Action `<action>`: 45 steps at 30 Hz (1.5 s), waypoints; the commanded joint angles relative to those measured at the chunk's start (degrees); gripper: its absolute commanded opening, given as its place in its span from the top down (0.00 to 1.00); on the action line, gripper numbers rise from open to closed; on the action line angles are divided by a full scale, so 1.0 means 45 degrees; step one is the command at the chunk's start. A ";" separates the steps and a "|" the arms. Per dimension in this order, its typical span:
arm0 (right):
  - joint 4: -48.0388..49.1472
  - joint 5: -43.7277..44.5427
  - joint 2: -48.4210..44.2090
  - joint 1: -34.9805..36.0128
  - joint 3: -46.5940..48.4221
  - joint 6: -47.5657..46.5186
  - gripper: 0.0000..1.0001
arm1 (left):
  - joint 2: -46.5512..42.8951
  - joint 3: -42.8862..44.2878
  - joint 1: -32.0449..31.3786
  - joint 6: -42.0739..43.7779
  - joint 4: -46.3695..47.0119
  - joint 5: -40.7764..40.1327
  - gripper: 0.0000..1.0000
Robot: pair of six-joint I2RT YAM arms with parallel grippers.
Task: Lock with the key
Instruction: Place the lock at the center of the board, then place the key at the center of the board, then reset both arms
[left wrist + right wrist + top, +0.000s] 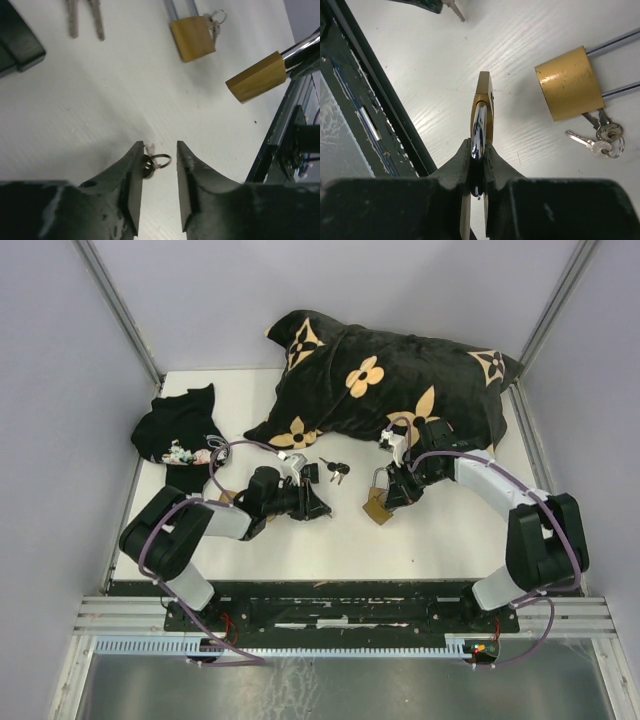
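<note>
My left tool (pixel 160 147) is low over the white surface (pixel 100 100) with its fingers apart and a narrow gap between them. A small key ring (pixel 159 160) lies in that gap, close against the left-hand finger (pixel 131 175). The key on it is mostly hidden behind that finger, and nothing is clamped.

My right tool (pixel 479 145) is pressed together on the shackle of the brass padlock (pixel 483 97). The padlock body sticks out straight ahead of the fingertips, edge-on to the wrist camera. From my left tool it is ahead and to the right, tilted, with the shackle running off toward the right tool. I can't tell if its corner touches the surface.

A second padlock (pixel 568 82) lies flat on the surface just beyond the held one, with a bunch of keys (pixel 602 137) at its body. From my left tool it's straight ahead. Two loose keys (pixel 73 20) lie ahead-left of the left tool.

A black flowered blanket (pixel 420 360) is piled beyond both tools. A black cloth (pixel 175 425) lies off to the left.
</note>
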 commanded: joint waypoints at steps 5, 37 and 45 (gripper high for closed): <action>0.2867 -0.1993 0.1983 0.0078 -0.0149 0.3551 0.98 | -0.2873 0.0194 -0.0451 0.0830 -0.4374 -0.2579 0.40; -0.1018 0.4417 -0.3270 0.1938 0.3201 -0.2485 0.12 | -0.9893 0.5464 -0.0493 0.1059 -1.0307 -0.4562 0.01; -0.2305 0.8196 -0.3559 0.1815 0.9249 0.1829 0.01 | -0.8708 1.0587 -0.0464 0.1729 -1.3111 -0.5201 0.01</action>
